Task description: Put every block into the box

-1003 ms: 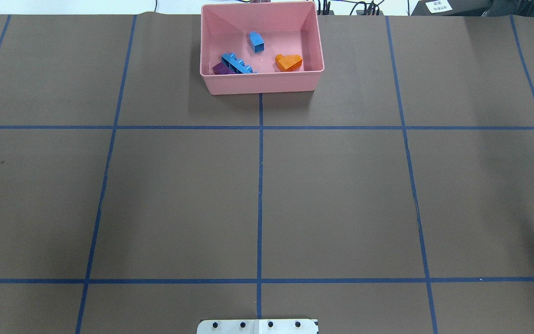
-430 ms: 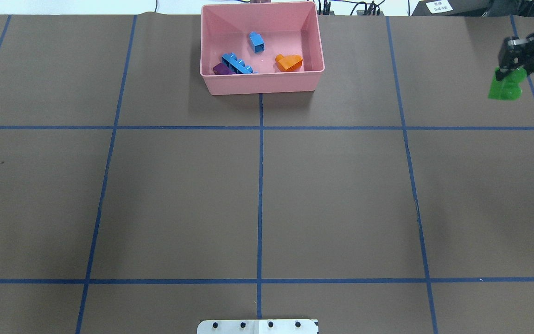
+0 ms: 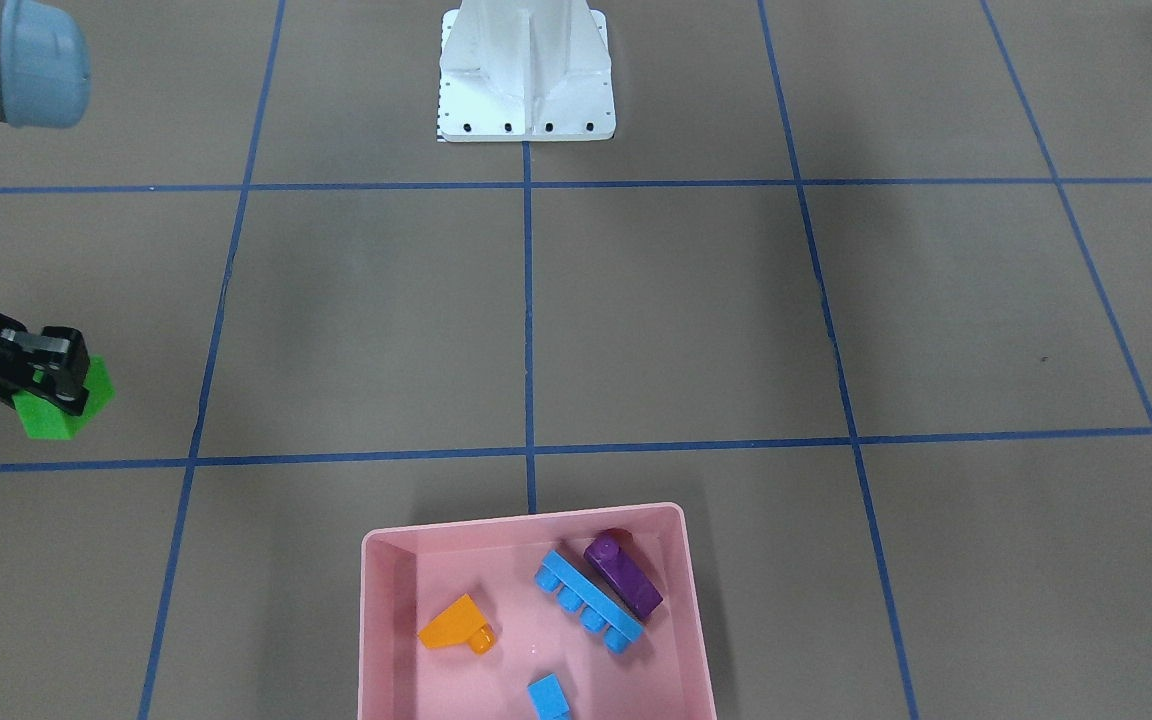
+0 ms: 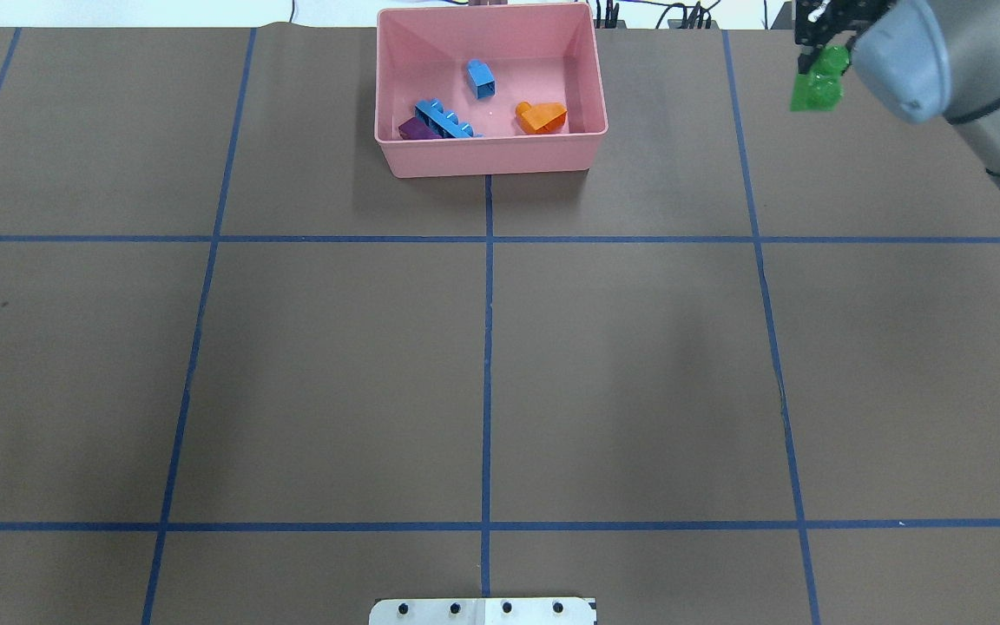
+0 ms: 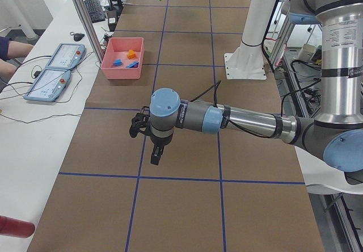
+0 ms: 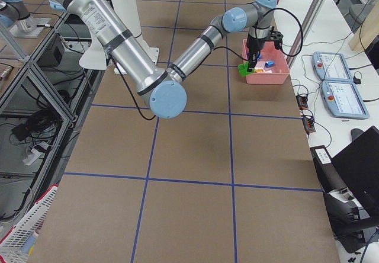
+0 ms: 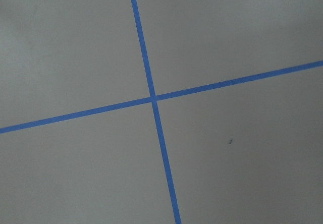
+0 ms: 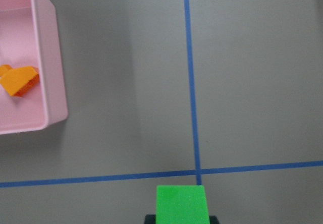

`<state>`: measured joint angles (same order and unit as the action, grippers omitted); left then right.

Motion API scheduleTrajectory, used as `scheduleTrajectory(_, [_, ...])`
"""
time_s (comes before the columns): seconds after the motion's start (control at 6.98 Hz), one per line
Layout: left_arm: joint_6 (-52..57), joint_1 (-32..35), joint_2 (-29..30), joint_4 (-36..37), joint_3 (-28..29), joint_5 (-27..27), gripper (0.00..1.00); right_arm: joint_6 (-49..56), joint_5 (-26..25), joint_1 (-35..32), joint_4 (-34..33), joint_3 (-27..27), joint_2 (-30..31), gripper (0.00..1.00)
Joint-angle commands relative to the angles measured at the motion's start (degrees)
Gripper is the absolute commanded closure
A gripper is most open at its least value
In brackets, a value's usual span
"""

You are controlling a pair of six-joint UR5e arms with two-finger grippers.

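The pink box stands at the table's far middle; it also shows in the front view. In it lie the orange sloped block, the purple block, the long blue block and the small blue block. My right gripper is shut on the green block and holds it above the table, well to the right of the box. The green block also shows in the right wrist view and the front view. My left gripper hangs over the table on my left side, far from the box. Whether it is open or shut cannot be told.
The white metal base stands at the table's near edge. Blue tape lines divide the brown table top into squares. Operator tablets lie on a side bench beyond the box.
My right arm has swung in from the right edge, carrying the green block toward the far side and leftward, nearer the box. The blocks in the box have not moved.
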<state>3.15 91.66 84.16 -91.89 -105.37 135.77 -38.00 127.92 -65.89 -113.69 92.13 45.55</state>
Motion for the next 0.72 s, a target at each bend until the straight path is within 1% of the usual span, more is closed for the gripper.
scheduleTrajectory(0.0, [-2.2,0.0,-0.1,-0.3,0.1,0.0,0.00,-6.9,-1.4,4.0,0.6,-16.1,-16.0,1.00])
scheduleTrajectory(0.14, [-2.2,0.0,-0.1,-0.4,0.1,0.0,0.00,-11.1,-1.5,5.7,5.9,-23.2,-20.3,1.00])
scheduleTrajectory(0.29, [-2.2,0.0,-0.1,-0.4,0.1,0.0,0.00,-17.0,-3.0,7.3,16.2,-27.9,-20.7,1.00])
scheduleTrajectory(0.43, [-2.2,0.0,-0.1,-0.4,0.0,0.1,0.00,-19.8,-5.7,8.7,23.2,-32.2,-21.6,1.00])
scheduleTrajectory(0.57, [-2.2,0.0,-0.1,-0.4,-0.1,0.1,0.00,-21.8,-7.1,10.2,29.0,-40.0,-26.3,1.00])
